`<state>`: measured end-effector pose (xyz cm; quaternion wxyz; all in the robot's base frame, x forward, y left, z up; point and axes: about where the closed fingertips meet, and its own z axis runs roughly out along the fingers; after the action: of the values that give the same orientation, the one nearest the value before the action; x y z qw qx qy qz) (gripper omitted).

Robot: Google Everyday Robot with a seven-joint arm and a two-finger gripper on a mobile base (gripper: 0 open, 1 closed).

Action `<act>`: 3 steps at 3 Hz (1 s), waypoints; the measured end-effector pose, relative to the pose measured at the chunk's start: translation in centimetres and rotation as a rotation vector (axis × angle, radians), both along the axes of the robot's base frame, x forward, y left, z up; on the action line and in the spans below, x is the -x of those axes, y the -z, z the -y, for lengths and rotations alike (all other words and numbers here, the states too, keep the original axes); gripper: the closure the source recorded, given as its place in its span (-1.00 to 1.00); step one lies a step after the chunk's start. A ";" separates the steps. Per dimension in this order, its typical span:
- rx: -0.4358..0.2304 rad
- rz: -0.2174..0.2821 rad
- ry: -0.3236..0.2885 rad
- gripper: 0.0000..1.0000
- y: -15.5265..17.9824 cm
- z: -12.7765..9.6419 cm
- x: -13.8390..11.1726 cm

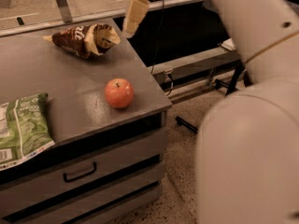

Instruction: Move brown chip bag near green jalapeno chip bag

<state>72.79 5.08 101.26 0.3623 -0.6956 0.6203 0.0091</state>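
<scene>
Gripper point(130, 26) hangs just beside brown chip bag point(83, 40).

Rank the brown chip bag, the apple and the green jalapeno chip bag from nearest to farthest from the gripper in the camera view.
The gripper hangs over the cabinet top's back right edge.
1. brown chip bag, just left of it at the back.
2. apple, near the front right corner.
3. green jalapeno chip bag, at the front left edge.
</scene>
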 end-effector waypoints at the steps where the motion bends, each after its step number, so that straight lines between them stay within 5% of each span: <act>1: -0.068 -0.067 -0.017 -1.00 2.4 -3.7 -2.4; 2: -0.104 -0.193 -0.023 -1.00 6.7 -7.2 -3.2; 3: -0.047 -0.252 -0.066 -0.60 9.8 -9.8 -2.5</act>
<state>75.32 14.84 91.44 0.2971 -0.7002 0.6375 0.1227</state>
